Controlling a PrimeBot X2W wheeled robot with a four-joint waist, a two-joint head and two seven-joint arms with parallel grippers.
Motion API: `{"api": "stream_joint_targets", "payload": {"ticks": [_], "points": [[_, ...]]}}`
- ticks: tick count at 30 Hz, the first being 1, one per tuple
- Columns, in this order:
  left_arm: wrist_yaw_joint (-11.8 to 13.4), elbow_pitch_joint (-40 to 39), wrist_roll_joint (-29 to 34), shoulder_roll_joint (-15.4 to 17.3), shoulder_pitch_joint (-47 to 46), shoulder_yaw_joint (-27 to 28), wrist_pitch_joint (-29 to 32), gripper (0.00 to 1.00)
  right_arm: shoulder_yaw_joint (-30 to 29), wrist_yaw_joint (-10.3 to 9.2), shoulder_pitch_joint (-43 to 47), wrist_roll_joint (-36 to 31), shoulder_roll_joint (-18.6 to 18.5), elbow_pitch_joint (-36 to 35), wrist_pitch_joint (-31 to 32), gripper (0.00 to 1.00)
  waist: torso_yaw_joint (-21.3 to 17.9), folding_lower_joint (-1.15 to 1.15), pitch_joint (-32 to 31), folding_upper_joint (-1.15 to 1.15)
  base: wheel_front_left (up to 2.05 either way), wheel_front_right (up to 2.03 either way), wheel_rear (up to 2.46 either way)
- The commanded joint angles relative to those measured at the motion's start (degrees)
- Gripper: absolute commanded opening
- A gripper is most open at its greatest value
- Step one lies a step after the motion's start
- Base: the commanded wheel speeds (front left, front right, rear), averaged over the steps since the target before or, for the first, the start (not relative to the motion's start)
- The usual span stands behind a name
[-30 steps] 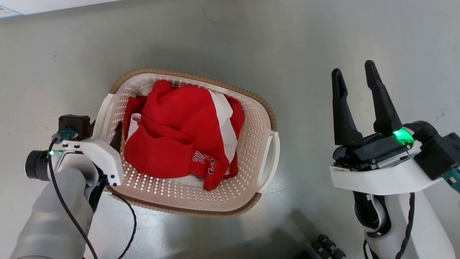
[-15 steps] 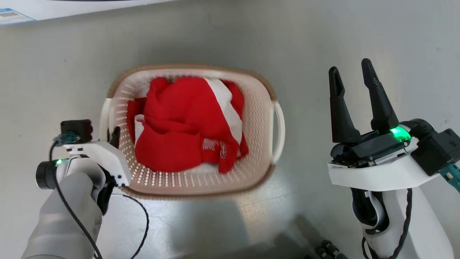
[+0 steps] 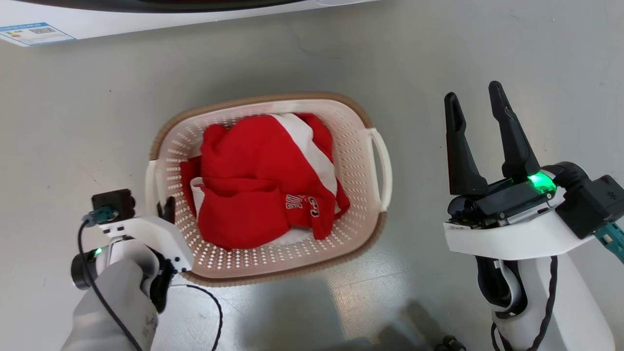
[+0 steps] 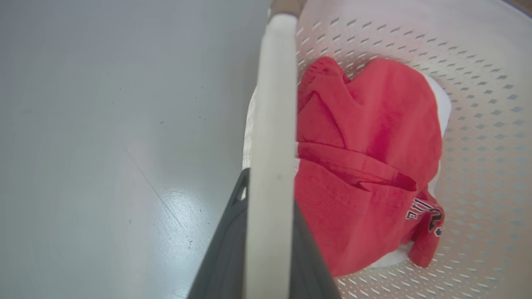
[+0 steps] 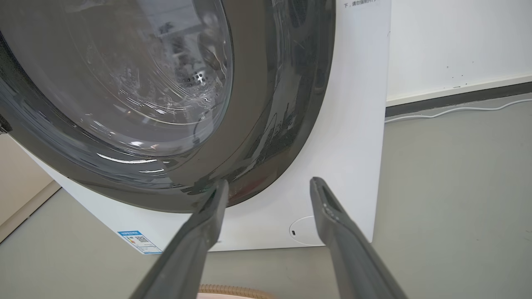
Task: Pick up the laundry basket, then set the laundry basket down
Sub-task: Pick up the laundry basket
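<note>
Glossy grey floor point(image 3: 487, 44), white washing machine point(image 5: 349, 137), white wall point(image 5: 457, 41).

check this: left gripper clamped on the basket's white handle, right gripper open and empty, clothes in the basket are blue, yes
One slip: the clothes in the laundry basket are red and white, not blue, as the head view shows. The left gripper does clamp the handle; the right gripper is open and empty.

The laundry basket point(image 3: 352, 146) is cream-white with diamond perforations and a tan ribbed rim, the garment point(image 3: 253, 185) red and white with dark-outlined lettering, the floor point(image 3: 97, 122) pale grey.
</note>
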Motion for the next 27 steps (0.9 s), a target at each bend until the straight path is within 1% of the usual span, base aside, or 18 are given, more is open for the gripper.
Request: {"api": "stream_joint_targets", "payload": {"ticks": [1, 3, 12, 27], "points": [[-0.8, -0.7, -0.3, 1.1, 1.0, 1.7, -0.4, 0.00, 1.1, 0.41, 1.2, 0.4, -0.3, -1.1, -0.4, 1.00, 0.0, 0.00, 0.0, 0.00, 0.00, 0.00, 0.00], [-0.8, 0.1, -0.9, 0.8, 0.9, 2.5, -0.4, 0.00, 1.2, 0.41, 1.2, 0.4, -0.4, -1.1, -0.4, 1.00, 0.0, 0.00, -0.1, 0.00, 0.00, 0.00, 0.00], [-1.0, 2.7, -1.0, 0.4, 0.1, 3.1, -0.4, 0.00, 1.6, 0.41, 1.2, 0.4, -0.6, -0.9, -0.4, 1.00, -0.2, 0.00, -0.1, 0.00, 0.00, 0.00, 0.00], [-0.8, 1.9, 0.7, 0.6, -0.4, 3.8, -0.4, 0.00, 1.5, 0.41, 1.2, 0.4, -0.6, -1.0, -0.4, 1.00, -0.2, 0.00, 0.2, 0.00, 0.00, 0.00, 0.00]]}}
